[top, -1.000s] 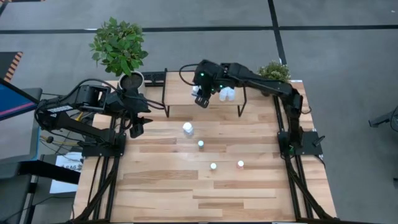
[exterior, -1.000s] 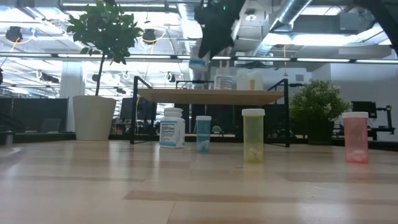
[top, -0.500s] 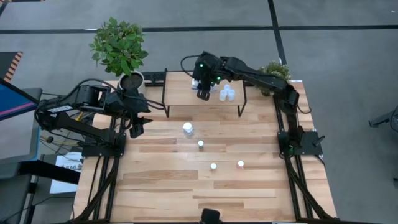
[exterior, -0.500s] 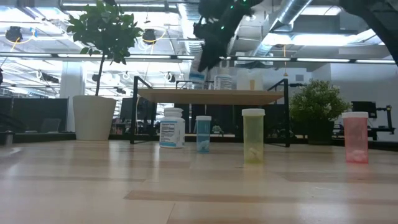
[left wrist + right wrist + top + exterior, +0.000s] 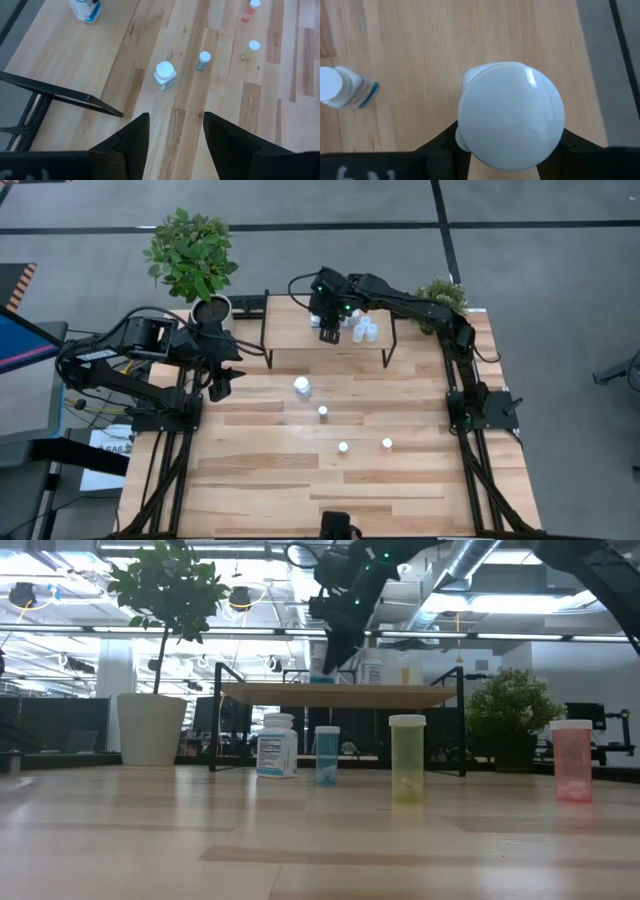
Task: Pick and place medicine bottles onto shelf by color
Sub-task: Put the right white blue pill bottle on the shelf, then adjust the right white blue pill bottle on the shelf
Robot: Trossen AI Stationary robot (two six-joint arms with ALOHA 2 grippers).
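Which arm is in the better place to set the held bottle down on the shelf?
The right. Its pincer is shut on the white bottle directly over the shelf, nearly touching it. The left pincer is open and empty, beside the shelf above the table.

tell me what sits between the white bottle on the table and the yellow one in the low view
One small blue bottle stands between the white bottle and the yellow bottle in the low view; the high view shows it there too. Nothing else is in that stretch.

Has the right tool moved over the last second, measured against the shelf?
Yes. The right tool, shut on a white bottle, has come down to the shelf top; earlier it hung above it.
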